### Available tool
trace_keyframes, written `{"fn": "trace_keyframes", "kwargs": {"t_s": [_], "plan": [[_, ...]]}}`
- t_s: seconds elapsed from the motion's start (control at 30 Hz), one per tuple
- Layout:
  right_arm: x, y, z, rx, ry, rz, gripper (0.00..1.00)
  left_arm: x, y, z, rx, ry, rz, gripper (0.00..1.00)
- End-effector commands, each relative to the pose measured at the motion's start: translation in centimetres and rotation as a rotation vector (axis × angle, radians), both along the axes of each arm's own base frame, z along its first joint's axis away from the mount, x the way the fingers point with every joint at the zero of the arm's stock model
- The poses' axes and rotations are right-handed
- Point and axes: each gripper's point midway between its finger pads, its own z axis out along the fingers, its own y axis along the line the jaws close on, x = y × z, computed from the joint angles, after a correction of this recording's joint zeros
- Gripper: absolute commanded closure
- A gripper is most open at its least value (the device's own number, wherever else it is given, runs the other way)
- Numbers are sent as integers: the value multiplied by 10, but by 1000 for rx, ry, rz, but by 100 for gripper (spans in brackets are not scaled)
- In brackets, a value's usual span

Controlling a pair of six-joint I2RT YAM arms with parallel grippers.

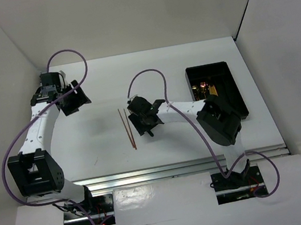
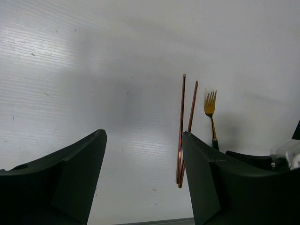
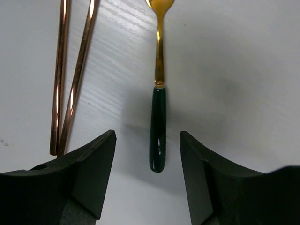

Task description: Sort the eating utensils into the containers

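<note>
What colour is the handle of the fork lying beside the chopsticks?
The fork handle is dark teal-green and glossy. The right wrist view shows it best.

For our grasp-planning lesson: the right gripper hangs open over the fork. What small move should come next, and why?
Probably lower the right gripper and close on the fork: its dark handle lies between the open fingers, and the chopsticks lie apart, off to one side.

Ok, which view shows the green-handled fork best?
Right wrist: the fork is large and sharp, its handle seen between the fingers of the open right claw, though the tines are cropped. Left wrist shows it small, tines clear, handle partly hidden. Top external: the claw covers it.
</note>
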Motion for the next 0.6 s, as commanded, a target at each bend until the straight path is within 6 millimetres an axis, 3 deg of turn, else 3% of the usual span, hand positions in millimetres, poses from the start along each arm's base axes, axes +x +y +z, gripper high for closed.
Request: {"fn": "trace_keyframes", "kwargs": {"t_s": [0.0, 0.23, 0.57], "plan": [[11, -5, 8, 24, -7, -28, 37, 9, 7, -3, 7, -20, -6, 21], [6, -15, -10, -5, 31, -34, 43, 8, 2, -8, -17, -30, -14, 21], [5, -9, -16, 10, 46, -19, 56, 7, 8, -13, -24, -23, 0, 21]]}}
